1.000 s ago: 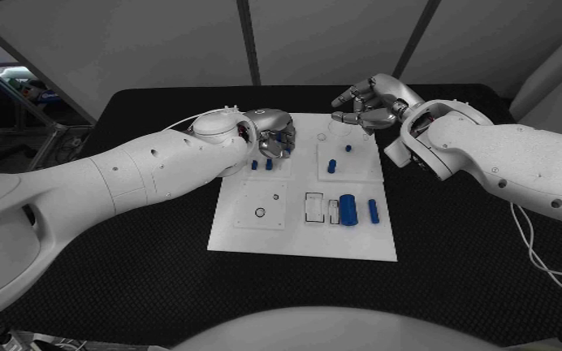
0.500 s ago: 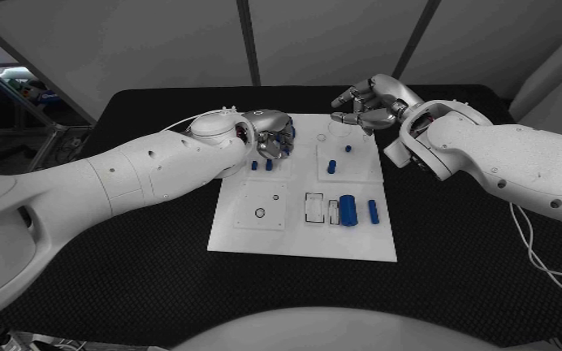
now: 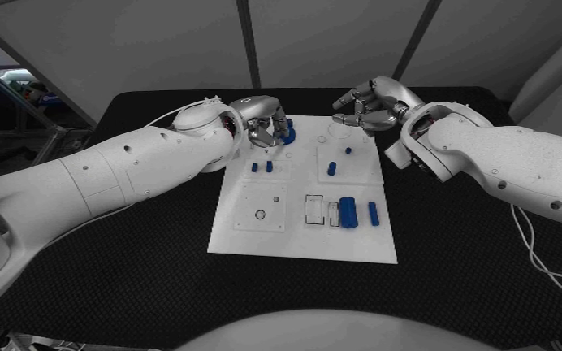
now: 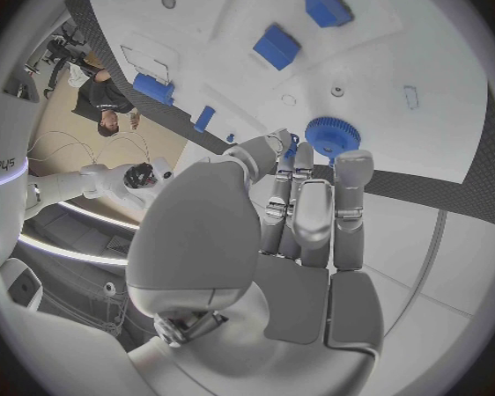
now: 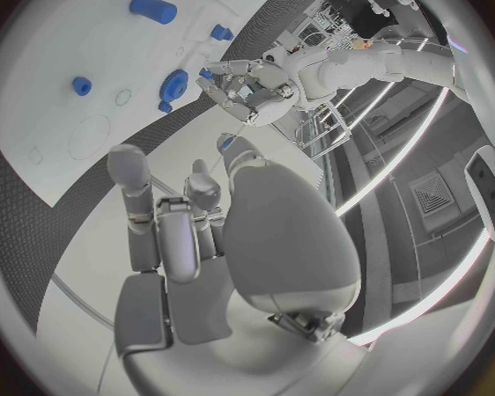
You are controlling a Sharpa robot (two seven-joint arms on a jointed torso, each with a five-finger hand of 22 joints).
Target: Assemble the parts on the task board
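Left hand [image 3: 267,127] hovers palm-down at the task board's [image 3: 299,241] eleven o'clock corner, fingertips around a blue gear [image 4: 332,137]. Right hand [image 3: 373,106], at one o'clock, curls loosely, holding nothing.

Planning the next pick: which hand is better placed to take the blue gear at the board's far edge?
Left. The left hand hovers right beside the blue gear; the right hand sits farther along the task board.

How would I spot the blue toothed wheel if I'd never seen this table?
Find the white board in the middle of the black table. At its far edge, by the left hand, sits the blue wheel. Its toothed round rim sets it apart from the plain blue pegs nearby.
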